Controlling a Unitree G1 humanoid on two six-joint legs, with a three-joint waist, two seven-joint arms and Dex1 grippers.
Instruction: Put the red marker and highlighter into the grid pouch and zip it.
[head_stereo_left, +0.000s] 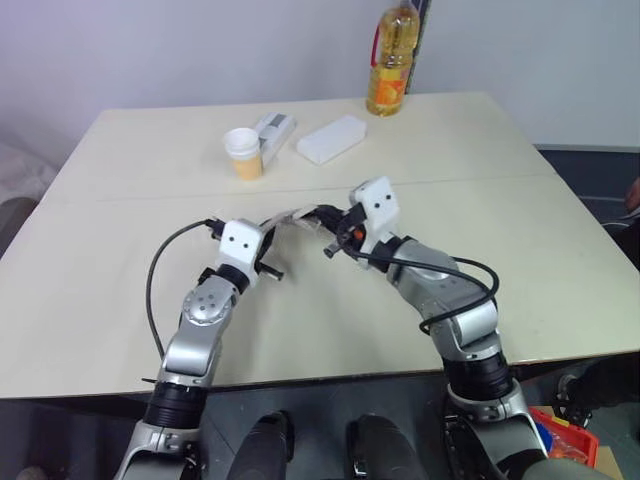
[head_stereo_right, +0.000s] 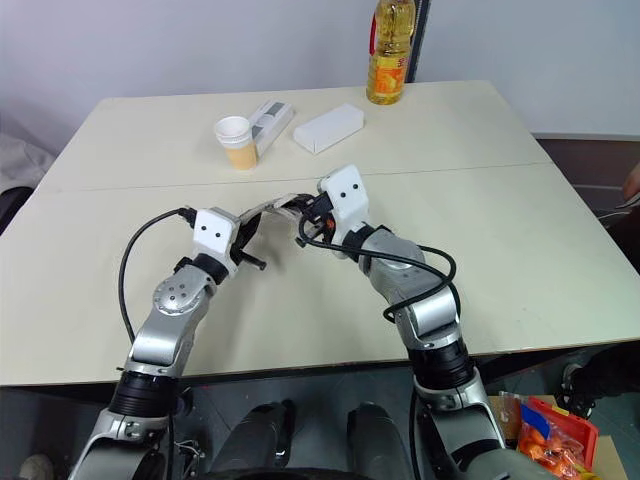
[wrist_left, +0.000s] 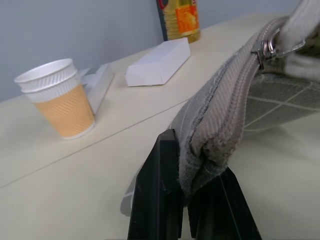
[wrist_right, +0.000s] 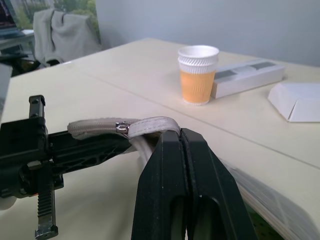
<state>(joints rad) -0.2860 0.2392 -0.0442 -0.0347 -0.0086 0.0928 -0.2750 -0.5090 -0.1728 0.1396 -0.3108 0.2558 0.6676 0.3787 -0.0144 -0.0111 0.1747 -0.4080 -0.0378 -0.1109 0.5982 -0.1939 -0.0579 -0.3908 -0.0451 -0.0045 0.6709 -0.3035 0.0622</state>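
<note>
Pale cream table (head_stereo_left: 120, 300) stands against a plain light wall, and over its middle the grid pouch (wrist_left: 235, 115) is held up off the surface between the two arms. From the left wrist the pouch shows as grey woven fabric with thin white grid lines, a grey zipper tape along its upper edge and a metal slider (wrist_left: 265, 47) with a pale pull cord (wrist_right: 152, 125). The left gripper (wrist_left: 192, 200) is clamped tight on one end of the pouch. The right gripper (wrist_right: 184, 150) is closed on the pull cord at the other end. Beyond the pouch stand an orange paper cup (head_stereo_left: 243, 153), a flat grey-and-white box (head_stereo_left: 274, 130) touching it, a white box (head_stereo_left: 331, 138) and a bottle of yellow oil (head_stereo_left: 391, 62)
</note>
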